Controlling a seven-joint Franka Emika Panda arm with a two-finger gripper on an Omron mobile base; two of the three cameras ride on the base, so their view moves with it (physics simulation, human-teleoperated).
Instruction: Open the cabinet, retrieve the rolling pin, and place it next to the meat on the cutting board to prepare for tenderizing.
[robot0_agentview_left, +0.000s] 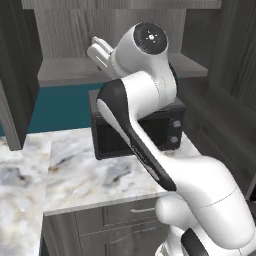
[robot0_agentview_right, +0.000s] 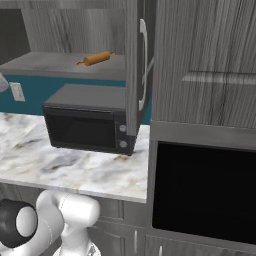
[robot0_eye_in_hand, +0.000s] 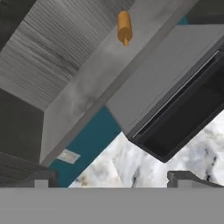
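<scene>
The dark grey cabinet (robot0_agentview_right: 200, 55) stands open, its right door (robot0_agentview_right: 135, 65) swung out edge-on with the silver bar handle (robot0_agentview_right: 143, 60) facing me. The orange-tan rolling pin (robot0_agentview_right: 97, 58) lies on the grey shelf (robot0_agentview_right: 55, 65) inside, above the microwave. In the hand view the rolling pin (robot0_eye_in_hand: 124, 27) sits far off on the shelf (robot0_eye_in_hand: 87, 92), well beyond the fingertips (robot0_eye_in_hand: 183, 177). My gripper (robot0_eye_in_hand: 113, 179) is open and holds nothing. In the left base view the gripper (robot0_agentview_left: 98, 46) is raised in front of the shelf (robot0_agentview_left: 70, 71), left of the arm's wrist.
A black microwave (robot0_agentview_right: 90, 125) sits on the marble counter (robot0_agentview_right: 60, 165) under the shelf. The cabinet's left door (robot0_agentview_left: 15, 75) hangs open over the counter's left part. A black built-in oven (robot0_agentview_right: 202, 187) fills the tall unit at right. Grey drawers (robot0_agentview_left: 115, 220) run below the counter.
</scene>
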